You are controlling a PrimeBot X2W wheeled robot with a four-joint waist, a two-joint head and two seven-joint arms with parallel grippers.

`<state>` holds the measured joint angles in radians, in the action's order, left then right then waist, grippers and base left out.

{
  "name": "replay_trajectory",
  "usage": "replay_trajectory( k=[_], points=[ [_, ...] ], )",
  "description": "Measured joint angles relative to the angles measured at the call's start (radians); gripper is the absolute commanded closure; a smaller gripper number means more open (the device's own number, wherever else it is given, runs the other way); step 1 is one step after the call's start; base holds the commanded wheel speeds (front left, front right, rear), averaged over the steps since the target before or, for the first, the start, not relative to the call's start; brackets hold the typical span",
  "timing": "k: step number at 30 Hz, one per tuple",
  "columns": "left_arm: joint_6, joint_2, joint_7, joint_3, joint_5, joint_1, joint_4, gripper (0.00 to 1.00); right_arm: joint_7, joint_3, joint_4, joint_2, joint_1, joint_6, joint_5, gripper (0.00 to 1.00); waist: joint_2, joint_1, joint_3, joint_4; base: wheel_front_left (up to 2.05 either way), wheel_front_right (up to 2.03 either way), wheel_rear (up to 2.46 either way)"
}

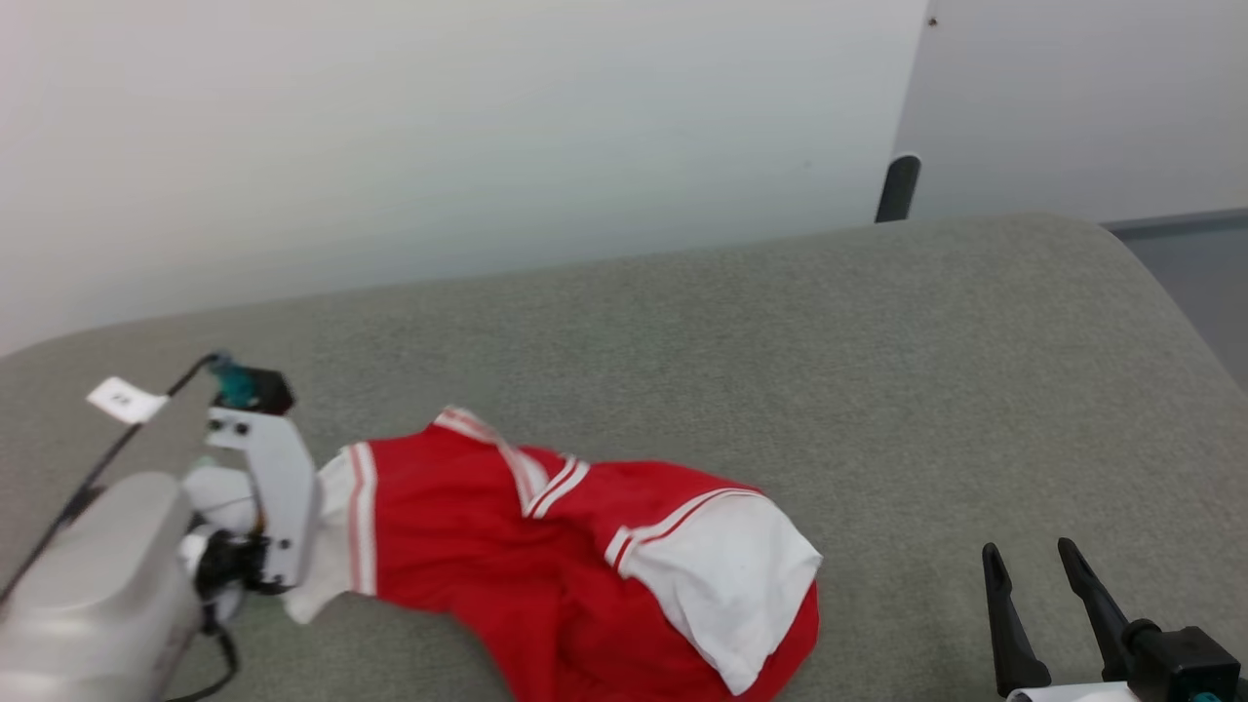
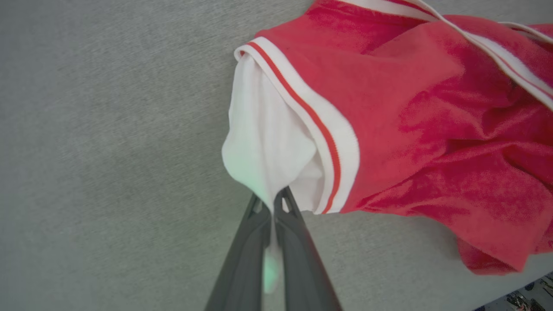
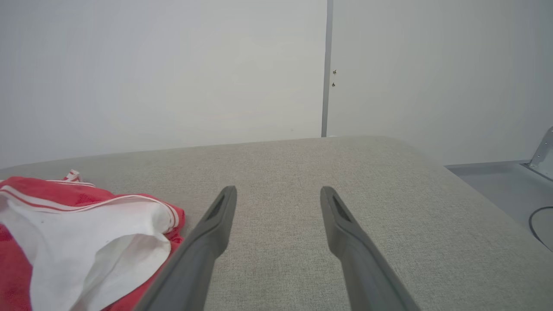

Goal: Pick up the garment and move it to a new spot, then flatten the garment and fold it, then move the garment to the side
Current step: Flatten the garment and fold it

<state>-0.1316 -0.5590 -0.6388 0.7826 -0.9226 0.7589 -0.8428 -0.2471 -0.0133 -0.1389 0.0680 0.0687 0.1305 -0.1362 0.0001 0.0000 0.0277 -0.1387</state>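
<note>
on garment (image 2: 410,108), left claw (image 2: 273,199) seemingly clamped

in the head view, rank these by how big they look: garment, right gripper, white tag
Largest: garment.
Then right gripper, partly cut off at the frame edge.
Smallest: white tag.

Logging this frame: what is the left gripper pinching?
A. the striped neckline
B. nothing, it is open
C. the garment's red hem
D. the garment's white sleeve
D: in the left wrist view the left gripper is closed on the white sleeve of the garment.
</note>
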Motion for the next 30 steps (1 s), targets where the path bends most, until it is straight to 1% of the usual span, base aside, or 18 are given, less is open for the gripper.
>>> replay_trajectory(
  k=[4,7,10,14,17,18,19,20,21,22,26,30],
  points=[
    [0.004,-0.046,0.011,0.015,0.03,0.0,-0.031,1.0,0.003,0.0,0.007,0.0,0.003,0.0,0.0,0.0,0.0,0.0,0.009,0.017,0.0,0.0,0.0],
    [0.008,-0.074,0.022,0.021,0.046,-0.001,-0.058,1.0,0.007,0.003,0.011,0.002,0.003,0.0,0.0,0.0,-0.0001,0.0,0.009,0.018,0.0,0.0,0.0],
    [0.01,-0.072,0.04,0.016,0.04,-0.008,-0.083,1.0,0.008,0.003,0.013,0.005,0.003,0.0,0.0,0.0,0.0,0.0,0.005,0.015,0.0,0.0,0.0],
    [0.01,-0.054,0.06,0.009,0.021,-0.038,-0.117,1.0,0.009,0.004,0.015,0.005,0.003,0.0,-0.001,0.0,0.0,0.0,-0.001,0.01,0.0,0.0,0.0],
    [0.01,-0.033,0.073,0.005,0.001,-0.049,-0.135,0.77,0.01,0.004,0.015,0.004,0.003,0.0,-0.001,0.0,-0.0001,0.0,-0.003,0.01,0.0,0.0,0.0],
    [0.01,-0.026,0.076,0.005,0.0,-0.049,-0.138,0.67,0.011,0.002,0.015,0.004,0.003,0.0,0.0,0.0,0.0,0.0,-0.003,0.011,0.0,0.0,0.0],
    [0.009,-0.019,0.078,0.007,0.0,-0.049,-0.14,0.51,0.012,0.001,0.015,0.004,0.003,0.0,0.0,0.0,-0.0001,0.0,-0.002,0.013,0.0,0.0,0.0],
    [0.009,-0.013,0.084,0.007,0.0,-0.048,-0.143,0.24,0.016,-0.002,0.017,0.003,0.003,0.0,0.0,0.0,0.0,0.0,-0.001,0.017,0.0,0.0,0.0],
    [0.008,-0.009,0.086,0.008,0.0,-0.046,-0.144,0.08,0.018,-0.005,0.019,0.003,0.003,0.0,0.0,0.0,-0.0001,0.0,0.0,0.021,0.0,0.0,0.0],
    [0.008,-0.005,0.093,0.008,-0.001,-0.043,-0.145,0.0,0.019,-0.008,0.022,0.003,0.003,0.0,0.0,0.0,0.0,0.0001,0.001,0.027,0.0,0.0,0.0],
    [0.007,0.0,0.121,0.013,-0.001,-0.022,-0.133,0.0,0.028,-0.014,0.03,0.001,0.004,0.0,0.001,0.0,0.0,0.0,0.009,0.053,0.0,0.0,0.0],
    [0.004,0.0,0.18,0.024,0.013,-0.012,-0.102,0.0,0.044,-0.016,0.038,0.002,0.007,0.0,0.0,0.0,0.0,0.0,0.021,0.086,0.0,0.0,0.0]
  ],
)
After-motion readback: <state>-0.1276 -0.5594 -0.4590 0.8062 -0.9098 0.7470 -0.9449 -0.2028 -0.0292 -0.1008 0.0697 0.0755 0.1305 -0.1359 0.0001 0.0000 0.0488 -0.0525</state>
